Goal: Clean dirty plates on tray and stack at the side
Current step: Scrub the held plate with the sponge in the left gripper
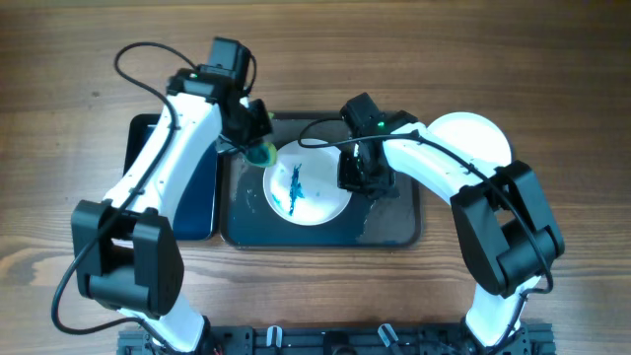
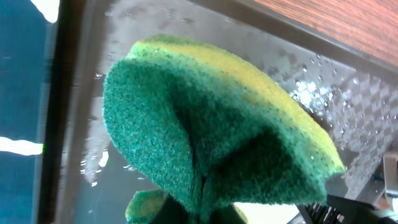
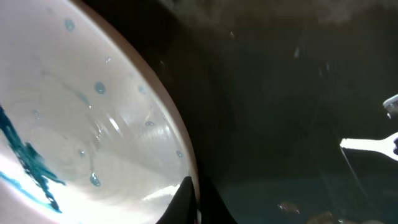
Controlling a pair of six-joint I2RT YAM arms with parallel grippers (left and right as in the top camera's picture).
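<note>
A white plate point(image 1: 308, 187) with a blue smear lies in the dark wet tray point(image 1: 394, 232). My left gripper point(image 1: 254, 148) is shut on a green and yellow sponge point(image 1: 261, 154), held at the plate's upper left rim. The sponge point(image 2: 211, 137) fills the left wrist view, folded between the fingers point(image 2: 205, 205). My right gripper point(image 1: 357, 177) is shut on the plate's right rim. In the right wrist view the fingers point(image 3: 198, 199) pinch the rim of the plate point(image 3: 81, 137), which carries water drops and blue streaks.
A clean white plate point(image 1: 473, 138) lies on the wooden table to the right of the tray, partly under my right arm. A dark blue tray point(image 1: 192, 187) sits left of the wet tray. The tray floor point(image 2: 348, 106) holds water drops.
</note>
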